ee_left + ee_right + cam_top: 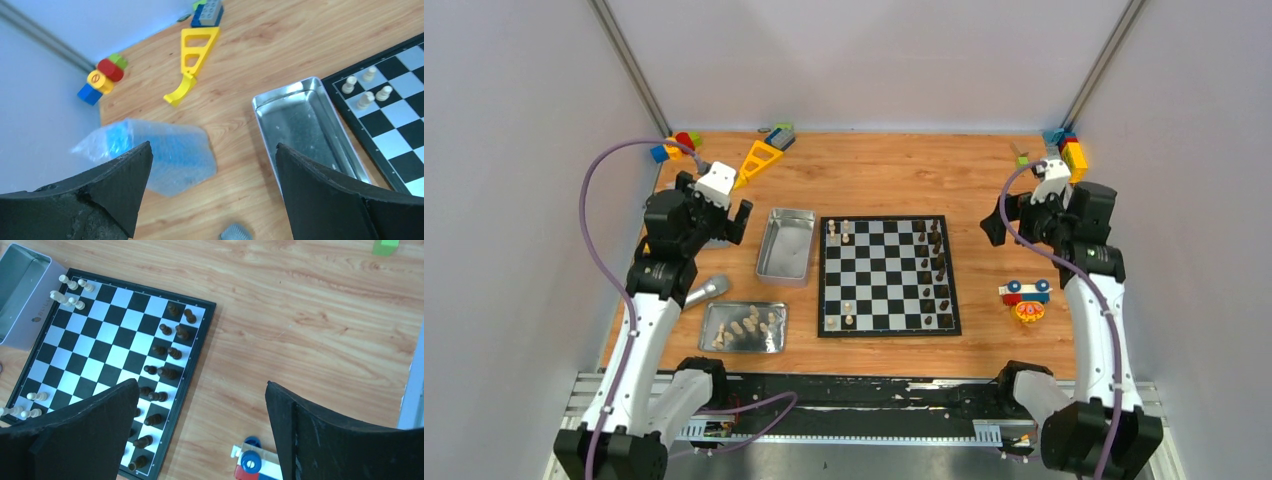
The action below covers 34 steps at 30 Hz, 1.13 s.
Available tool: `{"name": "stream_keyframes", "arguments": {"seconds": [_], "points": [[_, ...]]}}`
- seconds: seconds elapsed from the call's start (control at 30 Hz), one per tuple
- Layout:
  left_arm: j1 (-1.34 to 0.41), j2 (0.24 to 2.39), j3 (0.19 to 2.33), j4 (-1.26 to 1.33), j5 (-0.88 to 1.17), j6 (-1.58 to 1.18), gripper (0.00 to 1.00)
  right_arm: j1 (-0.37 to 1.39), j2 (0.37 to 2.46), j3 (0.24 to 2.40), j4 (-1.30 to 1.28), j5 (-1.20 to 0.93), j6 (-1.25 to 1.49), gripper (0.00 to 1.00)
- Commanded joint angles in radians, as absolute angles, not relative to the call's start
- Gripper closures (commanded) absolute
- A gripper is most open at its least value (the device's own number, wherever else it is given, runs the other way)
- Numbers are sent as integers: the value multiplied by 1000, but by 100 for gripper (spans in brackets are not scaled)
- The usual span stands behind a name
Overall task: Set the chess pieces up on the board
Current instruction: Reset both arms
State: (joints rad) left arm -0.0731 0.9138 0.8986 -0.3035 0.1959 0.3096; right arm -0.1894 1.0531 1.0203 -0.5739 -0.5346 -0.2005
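The board lay at the centre of the desk. On it, chess pieces stood along the two right-hand files, with a few more at the far-left and near-left corners. The first tray lay just beside the board's left edge, toward the far side. The second tray, nearer and further left, held more pieces. A wheeled toy sat right of the board, apart from it. Toy blocks lay in both far corners.

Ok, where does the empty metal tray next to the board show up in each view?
Top external: empty tray, just left of the board.
Left wrist: tray right of centre, board at its right.
Right wrist: top left corner, cropped.
Shared landmark: the board's corner with cream pieces, beside it.
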Motion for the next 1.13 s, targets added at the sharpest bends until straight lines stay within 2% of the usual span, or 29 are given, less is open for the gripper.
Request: {"name": "stream_keyframes", "arguments": {"seconds": [0.0,0.2,0.4,1.1], "points": [[-69,797,828,-322,46,270,0,-190,907,918,-481,-523,-138,0],[-69,631,720,-265,4,260,0,-190,759,820,-477,-614,-139,0],[-69,612,688,-240,-12,249,0,-190,668,798,-463,-599,-149,0],[-68,621,681,-261,36,257,0,-190,694,786,-457,-601,-158,0]]}}
